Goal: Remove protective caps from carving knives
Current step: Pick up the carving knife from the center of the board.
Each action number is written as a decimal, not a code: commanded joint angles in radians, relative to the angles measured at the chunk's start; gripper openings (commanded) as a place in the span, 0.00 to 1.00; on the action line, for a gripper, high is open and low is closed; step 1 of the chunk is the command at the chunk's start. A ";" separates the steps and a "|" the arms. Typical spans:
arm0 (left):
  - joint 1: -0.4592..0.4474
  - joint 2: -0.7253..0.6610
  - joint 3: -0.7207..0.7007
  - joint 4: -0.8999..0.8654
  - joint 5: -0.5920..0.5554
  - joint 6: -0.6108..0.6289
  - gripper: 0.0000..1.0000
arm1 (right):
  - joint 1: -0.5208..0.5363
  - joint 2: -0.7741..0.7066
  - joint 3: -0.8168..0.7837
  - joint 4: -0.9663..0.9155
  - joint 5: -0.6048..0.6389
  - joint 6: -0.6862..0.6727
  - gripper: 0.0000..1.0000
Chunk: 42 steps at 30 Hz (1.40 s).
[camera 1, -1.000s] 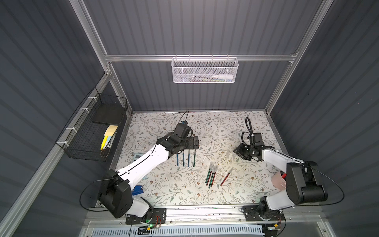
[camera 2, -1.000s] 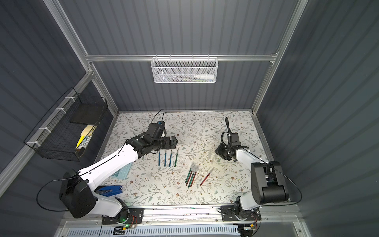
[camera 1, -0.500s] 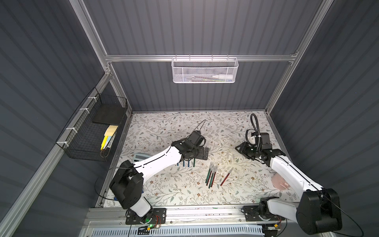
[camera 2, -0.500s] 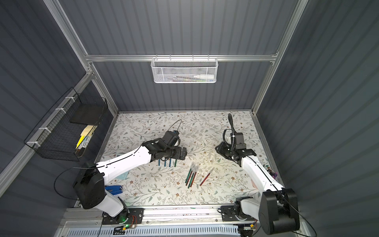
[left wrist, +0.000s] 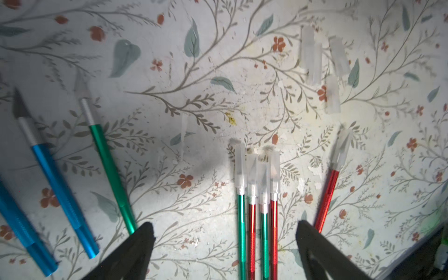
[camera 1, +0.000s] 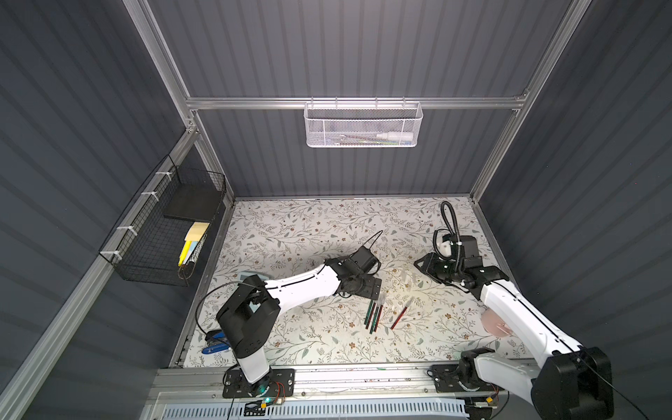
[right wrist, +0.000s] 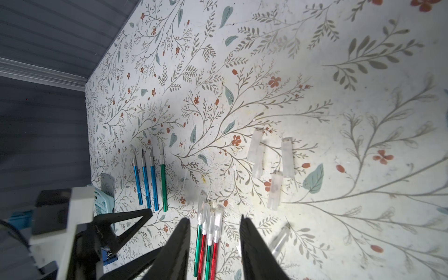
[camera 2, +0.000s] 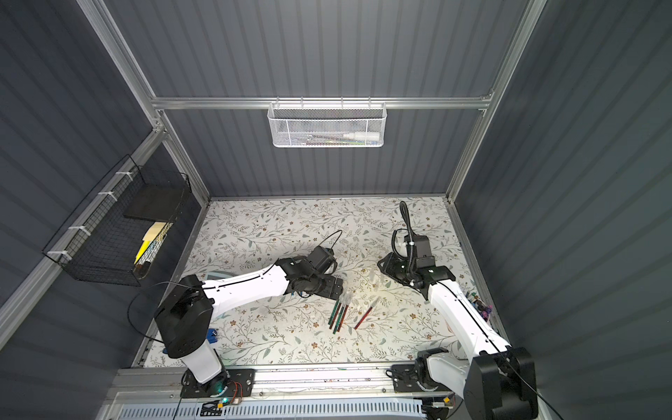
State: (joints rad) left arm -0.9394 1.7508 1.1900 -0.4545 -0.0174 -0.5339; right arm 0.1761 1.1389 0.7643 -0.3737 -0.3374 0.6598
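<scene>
Clear protective caps (left wrist: 312, 60): four off, five carving knives (left wrist: 252, 218) capped; left fingers (left wrist: 138, 247) wide, right fingers (right wrist: 177, 247) part-open, both empty.

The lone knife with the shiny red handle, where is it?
In a top view the lone red-handled knife lies to the robot's right of the bundle of four capped knives, not touching it.

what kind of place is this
Probably an enclosed robot test cell: a left arm and right arm bolted to a front rail, grey panel walls on an aluminium frame, carving knives laid on a floral tabletop.
</scene>
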 commanded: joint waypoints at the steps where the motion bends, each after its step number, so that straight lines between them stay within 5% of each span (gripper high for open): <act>1: -0.007 0.042 -0.015 0.013 0.068 -0.002 0.83 | 0.012 0.011 0.020 -0.002 -0.006 0.017 0.37; 12: -0.009 0.124 0.009 -0.031 0.035 0.005 0.60 | 0.022 0.036 0.024 0.010 -0.002 0.019 0.35; 26: -0.015 0.183 0.044 -0.057 0.033 0.018 0.47 | 0.027 0.061 0.031 0.021 0.001 0.017 0.34; 42: -0.100 0.246 0.129 -0.234 -0.116 0.011 0.41 | 0.027 0.067 0.008 0.055 -0.009 0.019 0.34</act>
State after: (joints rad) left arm -1.0294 1.9553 1.3170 -0.5957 -0.0986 -0.5167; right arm 0.1993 1.1999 0.7670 -0.3359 -0.3374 0.6731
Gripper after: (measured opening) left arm 0.411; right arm 0.341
